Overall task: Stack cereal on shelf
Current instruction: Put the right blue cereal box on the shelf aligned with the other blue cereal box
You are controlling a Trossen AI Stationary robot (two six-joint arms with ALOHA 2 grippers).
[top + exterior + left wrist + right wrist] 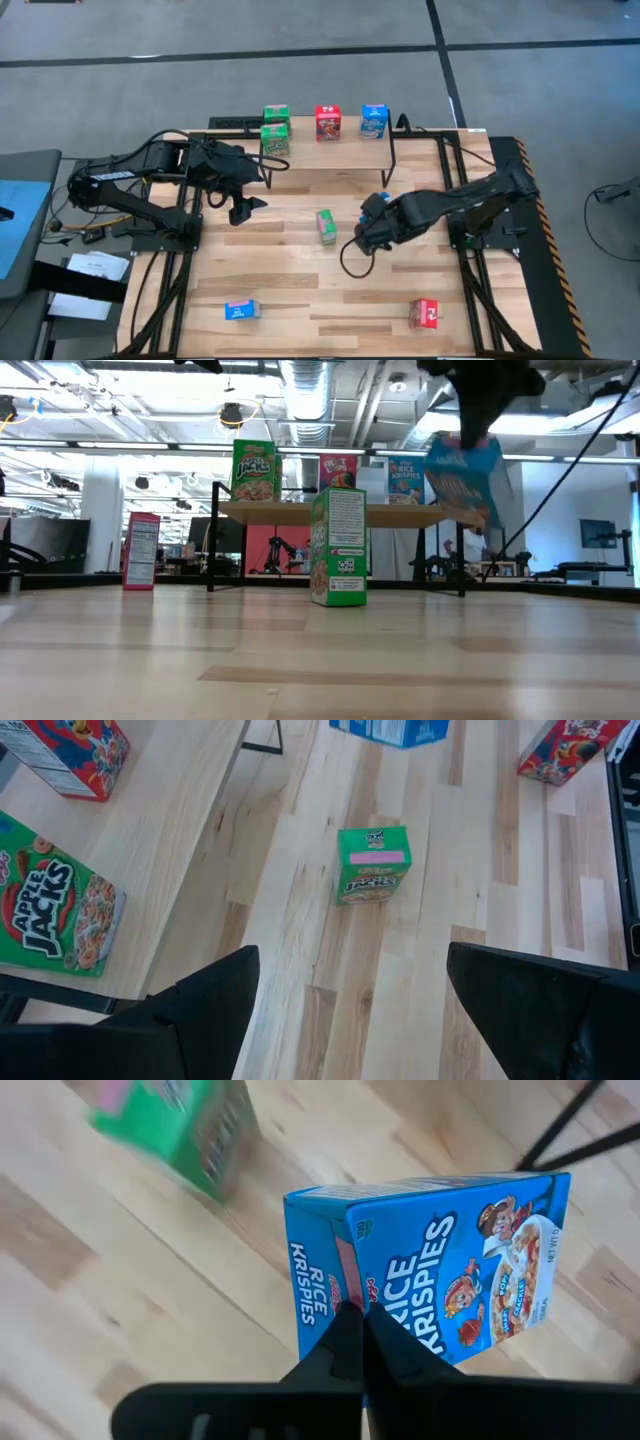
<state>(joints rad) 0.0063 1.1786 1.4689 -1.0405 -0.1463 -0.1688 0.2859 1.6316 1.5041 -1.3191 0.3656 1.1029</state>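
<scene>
The shelf stands at the table's far side. On it are two green cereal boxes, a red one and a blue one. My right gripper is at mid-table, shut on a blue Rice Krispies box, which hangs above the table. A green box stands upright on its end just left of it. My left gripper hovers open near the shelf's left end, holding nothing. My right gripper pinches the blue box between its two shut fingers at a narrow part by the box's pink-striped end. The fingers hide the exact spot. They come from above, slanting down. The box hangs tilted below them, lifted clear of the table.
A blue box lies near the table's front left and a red box near its front right. The shelf's black legs stand behind the right arm. Bare wood lies between the middle green box and the front boxes.
</scene>
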